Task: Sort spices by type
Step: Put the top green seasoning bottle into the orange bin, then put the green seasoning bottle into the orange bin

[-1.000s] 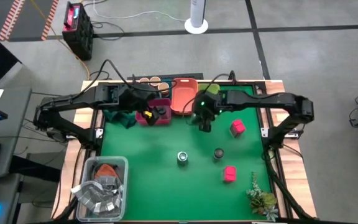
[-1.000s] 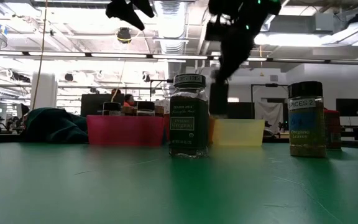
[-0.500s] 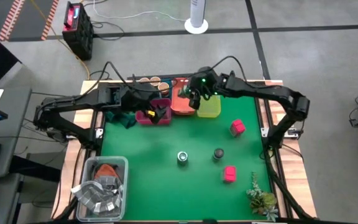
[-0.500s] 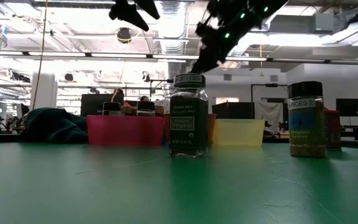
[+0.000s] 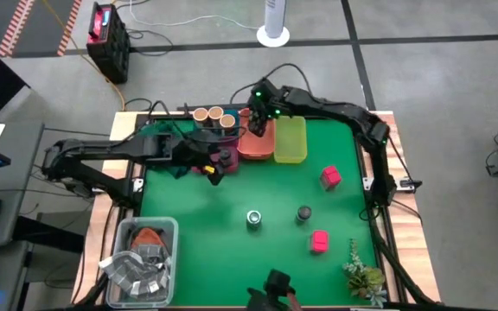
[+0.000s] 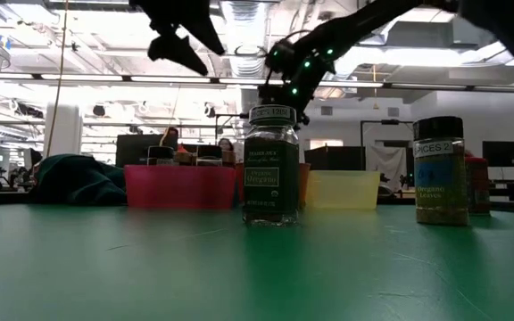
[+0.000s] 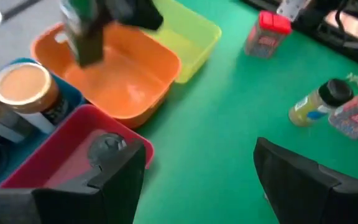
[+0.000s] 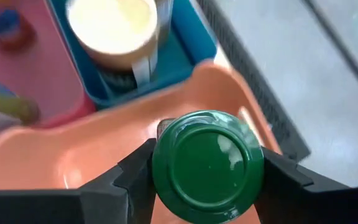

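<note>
Right wrist view: right gripper [image 8: 205, 171] pinches green-lidded jar [image 8: 207, 165] over orange tray [image 8: 61, 165]; tan-lidded jar [image 8: 112, 28] in blue tray [image 8: 185, 50] beside. Left gripper [image 7: 194, 171] spread wide above magenta tray [image 7: 55, 155], near orange tray.

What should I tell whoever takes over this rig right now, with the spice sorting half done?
Right gripper: shut on the green-lid jar, held over the orange tray.
Left gripper: open and empty, above the magenta tray.
Done: tan-lid jars stand in the blue tray; the magenta tray holds at least one jar.
Left: drop the green-lid jar, likely in the orange tray. Loose on the mat: two jars and two pink boxes. The yellow-green tray looks empty.
</note>
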